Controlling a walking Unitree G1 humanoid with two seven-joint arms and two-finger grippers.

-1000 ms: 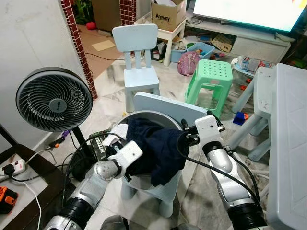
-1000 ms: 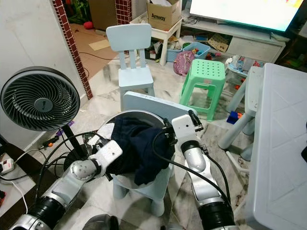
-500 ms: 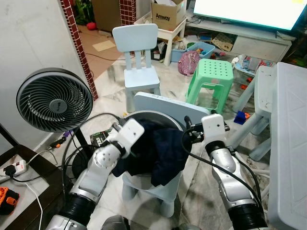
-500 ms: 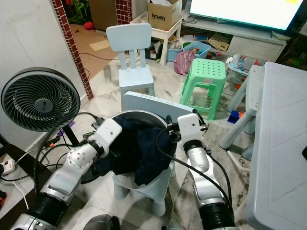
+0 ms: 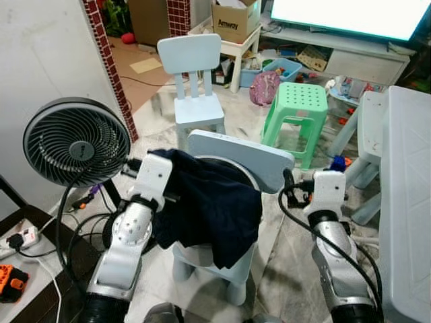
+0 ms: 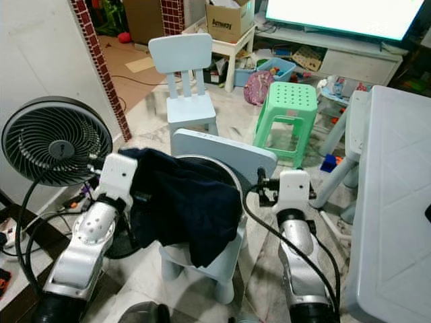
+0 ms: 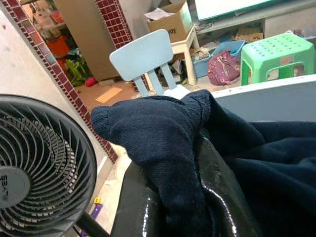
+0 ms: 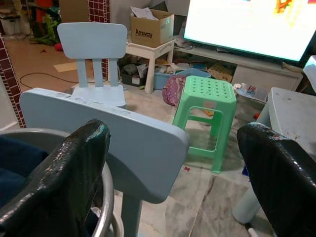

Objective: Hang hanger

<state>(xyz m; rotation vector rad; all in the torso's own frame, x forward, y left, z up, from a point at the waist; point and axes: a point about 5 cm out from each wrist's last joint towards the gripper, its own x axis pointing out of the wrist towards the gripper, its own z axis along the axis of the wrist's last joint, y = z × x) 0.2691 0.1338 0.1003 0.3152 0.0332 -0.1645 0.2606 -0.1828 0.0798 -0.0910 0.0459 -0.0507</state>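
A dark navy garment (image 5: 209,202) lies heaped in a metal basin (image 5: 246,176) that stands on a small light blue chair (image 5: 242,156). My left gripper (image 7: 177,163) is shut on the garment's left edge and holds a fold of it up above the basin's rim. The cloth drapes over both black fingers (image 7: 217,192). My right gripper (image 5: 288,190) is open with nothing in it. It hovers to the right of the chair back, apart from the garment and the basin rim (image 8: 106,197).
A black floor fan (image 5: 75,140) stands close on the left, with cables on the floor below it. Behind are a second light blue chair (image 5: 195,81), a green stool (image 5: 296,111) and a cardboard box (image 5: 236,17). A white table (image 5: 407,202) runs along the right.
My left gripper has risen up and to the left, lifting the garment's edge with it. My right gripper has drawn back to the right, off the garment.
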